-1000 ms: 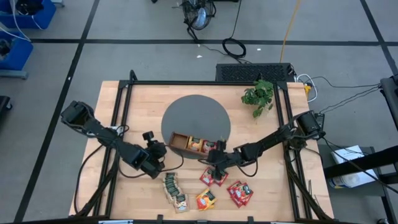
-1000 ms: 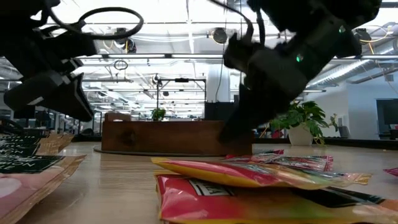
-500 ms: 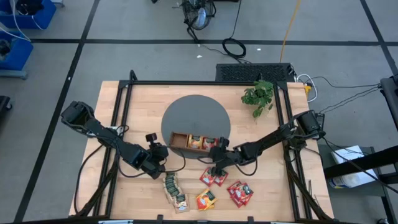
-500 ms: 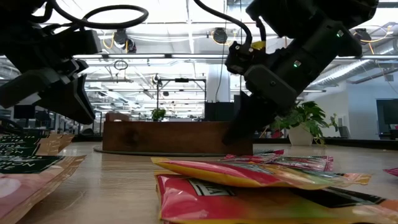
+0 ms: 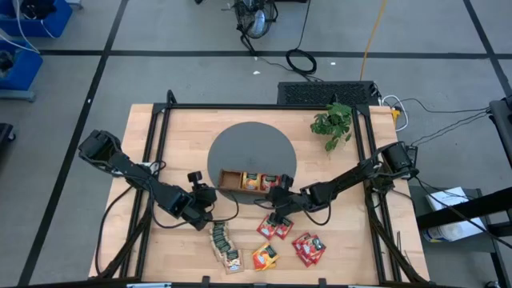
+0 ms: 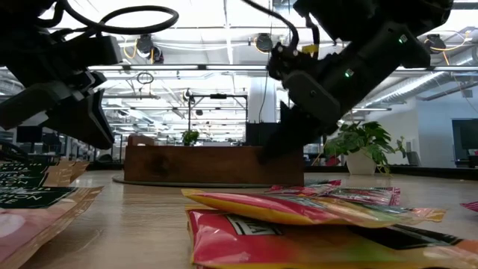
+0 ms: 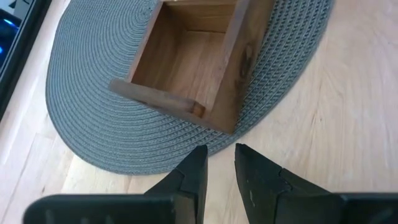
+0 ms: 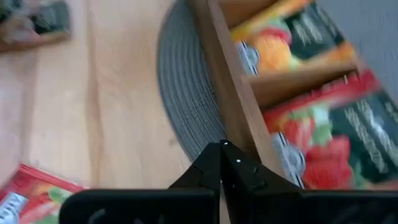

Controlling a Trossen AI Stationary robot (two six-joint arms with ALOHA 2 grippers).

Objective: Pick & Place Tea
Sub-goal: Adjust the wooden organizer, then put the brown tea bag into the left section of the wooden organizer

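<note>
Right gripper (image 5: 279, 210) clenched, empty, just beside front wall of brown wooden three-compartment tray (image 5: 230, 187) on round grey woven mat (image 5: 240, 144). Left gripper (image 5: 205, 199) nearly closed, empty, near tray's empty end compartment. Flat tea sachets: orange-yellow (image 8: 278, 45) and red (image 8: 323, 142) already in tray; loose dark green stack (image 5: 223, 244) and red ones (image 5: 308, 248) on table. Risk: fingers clipping tray wall, shifting tray.

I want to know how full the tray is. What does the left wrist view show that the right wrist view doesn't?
Left wrist only: an empty end compartment of the wooden tray, beyond the slightly parted left claw.

Right wrist only: orange-yellow sachets and red sachets filling two compartments, past the shut right claw.

Both: the tray on the grey woven mat.
</note>
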